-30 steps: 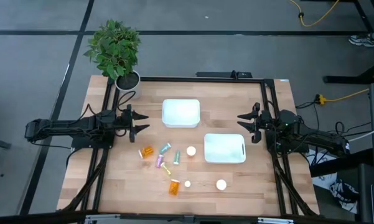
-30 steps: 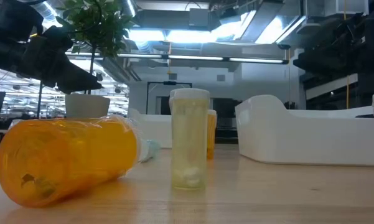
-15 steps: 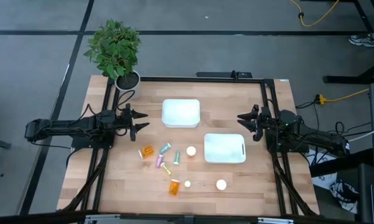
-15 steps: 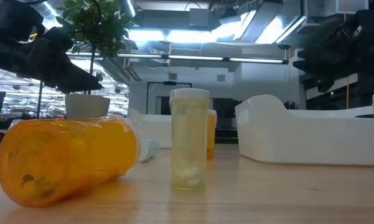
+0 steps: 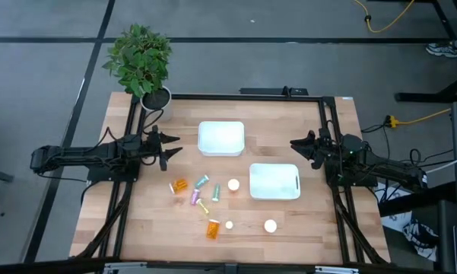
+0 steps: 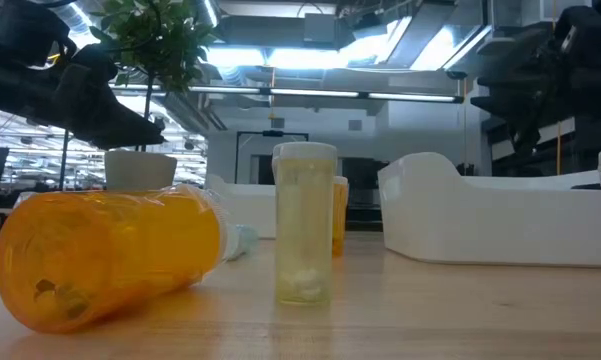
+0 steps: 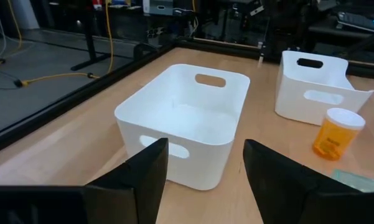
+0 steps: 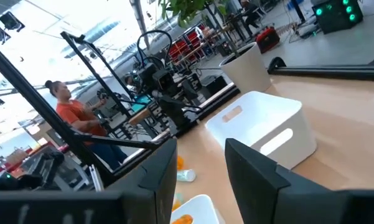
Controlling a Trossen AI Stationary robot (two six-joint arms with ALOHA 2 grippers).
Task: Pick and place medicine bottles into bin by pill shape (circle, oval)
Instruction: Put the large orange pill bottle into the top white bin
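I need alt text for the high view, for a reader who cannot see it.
Seen from above, a wooden table holds two white bins and small medicine bottles scattered near its middle. The left gripper and right gripper, both open, wait at opposite sides; a potted plant stands at one corner.

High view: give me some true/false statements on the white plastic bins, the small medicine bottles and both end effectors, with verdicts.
1. Both white plastic bins, the far one and the near one, hold no bottles. True.
2. The left end effector grips an orange bottle. False: its fingers stand apart over bare wood and hold nothing.
3. The small medicine bottles lie scattered on the wooden table, outside the bins. True.
4. The right end effector hovers inside the near bin. False: it is above the table beside that bin's far right corner, holding nothing.
5. The potted green plant stands at the table's near right corner. False: it is at the far left corner.
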